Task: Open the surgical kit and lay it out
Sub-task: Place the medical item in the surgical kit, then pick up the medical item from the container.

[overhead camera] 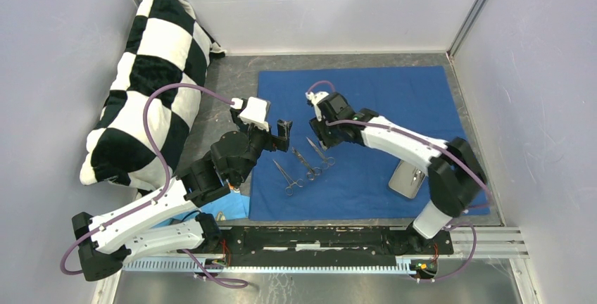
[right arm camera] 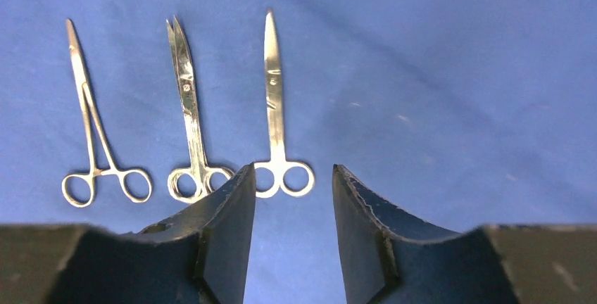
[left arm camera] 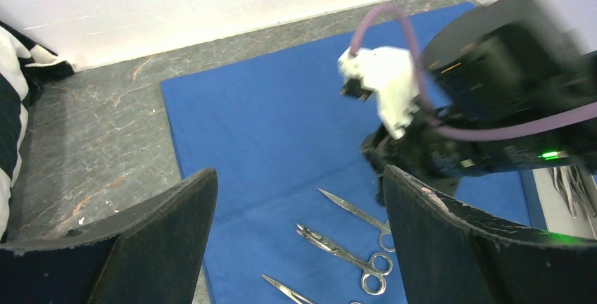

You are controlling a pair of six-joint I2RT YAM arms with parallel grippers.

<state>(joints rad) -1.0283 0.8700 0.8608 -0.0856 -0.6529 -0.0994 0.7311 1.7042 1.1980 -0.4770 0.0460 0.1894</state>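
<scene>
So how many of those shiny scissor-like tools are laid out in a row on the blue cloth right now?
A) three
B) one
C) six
A: three scissor-like tools lie side by side on the blue cloth, their finger rings all at the same end.

The dark blue wrap is lying as matt, smooth cloth. The three instruments are gleaming like polished steel. The tray is shining dully, probably metal; the tabletop is looking marbled grey.
</scene>
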